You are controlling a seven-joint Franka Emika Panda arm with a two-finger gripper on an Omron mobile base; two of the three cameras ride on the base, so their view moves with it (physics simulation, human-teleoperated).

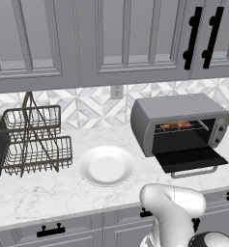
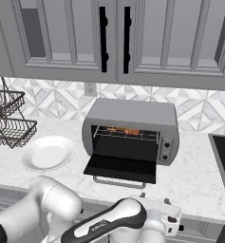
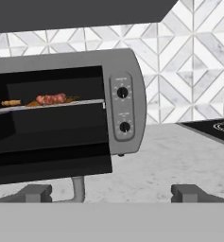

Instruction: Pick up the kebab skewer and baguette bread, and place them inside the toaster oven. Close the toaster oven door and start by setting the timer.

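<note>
The toaster oven (image 1: 181, 113) (image 2: 133, 116) (image 3: 127, 66) stands on the counter against the tiled wall. The toaster oven door (image 1: 191, 159) (image 2: 121, 168) (image 3: 47, 165) hangs folded down and open. On the wire rack inside lies the kebab skewer (image 3: 51, 99) (image 1: 183, 124) (image 2: 131, 132). A small golden-orange oblong at its left end is its handle; the baguette bread (image 3: 12, 102) (image 2: 111, 129) (image 1: 165, 126) lies behind the meat. My gripper (image 3: 114, 194) (image 2: 154, 199) hovers low in front of the oven's right side, open with nothing between its fingers. Two dark knobs (image 3: 123, 92) sit on the control strip.
A white plate (image 1: 106, 165) (image 2: 46, 153) lies left of the oven, and a wire dish rack (image 1: 34, 140) (image 2: 7, 121) beyond it. A dark cooktop (image 2: 223, 161) (image 3: 212, 127) borders the counter on the right. Upper cabinets (image 1: 125, 38) hang above.
</note>
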